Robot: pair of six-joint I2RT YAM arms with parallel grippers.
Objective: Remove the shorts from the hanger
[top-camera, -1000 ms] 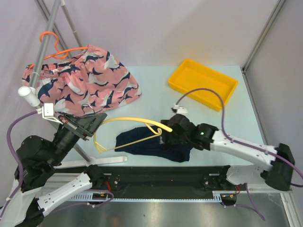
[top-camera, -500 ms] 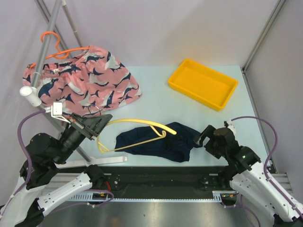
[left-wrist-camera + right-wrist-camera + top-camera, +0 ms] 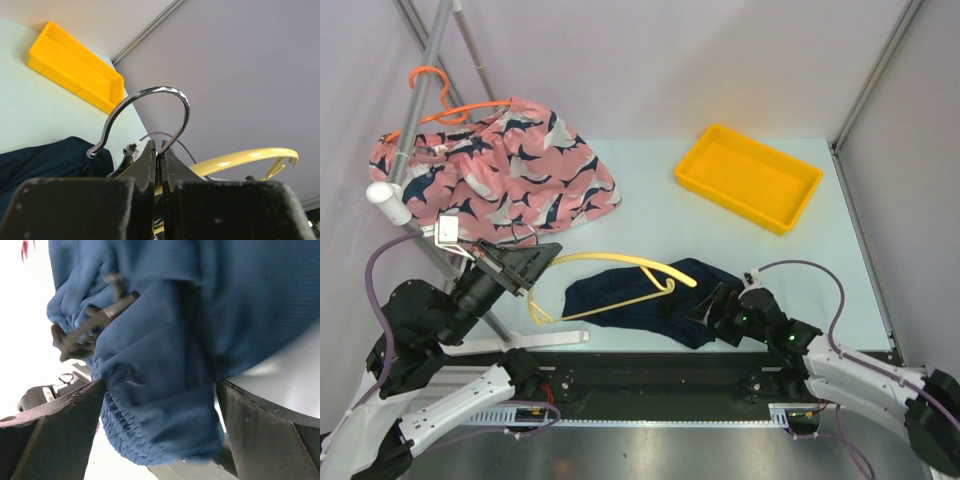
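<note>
The left end effector (image 3: 532, 263) is clamped tight on the metal hook (image 3: 150, 96) of a yellow hanger (image 3: 610, 262), holding it raised at the near left of the worktop (image 3: 650, 195). The hanger's arms reach right over the navy shorts (image 3: 640, 305), which lie crumpled on the worktop near its front edge, about the middle. Whether the hanger still passes through the fabric cannot be told.

The right end effector (image 3: 715, 306) sits low at the shorts' right edge. Its jaws stand wide, and the wrist view shows one finger on either side of a bunched fold of the navy cloth.

The pink shark-print shorts (image 3: 505, 180) hang on an orange hanger (image 3: 460, 108) from the metal rail (image 3: 420, 90) at the far left. A yellow tray (image 3: 750, 178) sits at the far right.
</note>
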